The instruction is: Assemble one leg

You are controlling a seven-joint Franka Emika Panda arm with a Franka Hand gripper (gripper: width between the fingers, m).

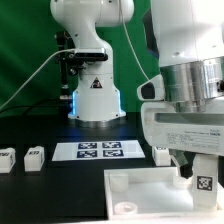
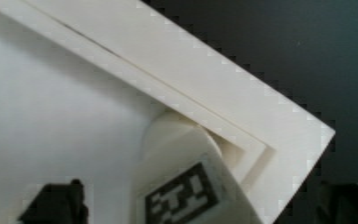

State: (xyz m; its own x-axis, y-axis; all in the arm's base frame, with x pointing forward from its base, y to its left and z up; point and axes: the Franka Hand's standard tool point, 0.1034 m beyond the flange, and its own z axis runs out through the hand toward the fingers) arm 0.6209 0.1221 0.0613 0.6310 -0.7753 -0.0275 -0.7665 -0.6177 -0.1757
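A leg [image 2: 190, 190], a small white block with a black-and-white tag, stands in a corner of the large flat white plate [image 2: 51, 110]. My gripper [image 2: 197, 208] straddles it. The one dark finger [image 2: 55, 204] that shows clearly stands apart from the leg with white plate between them, so the jaws are open. In the exterior view the gripper [image 1: 200, 170] hangs over the plate's [image 1: 140, 195] corner at the right, with the leg's tag [image 1: 205, 183] just below it.
The marker board [image 1: 100, 150] lies mid-table. Two loose legs [image 1: 8, 160] [image 1: 35, 157] stand at the exterior view's left, another leg [image 1: 160, 154] beside the marker board's right end. The robot's base [image 1: 95, 95] stands behind.
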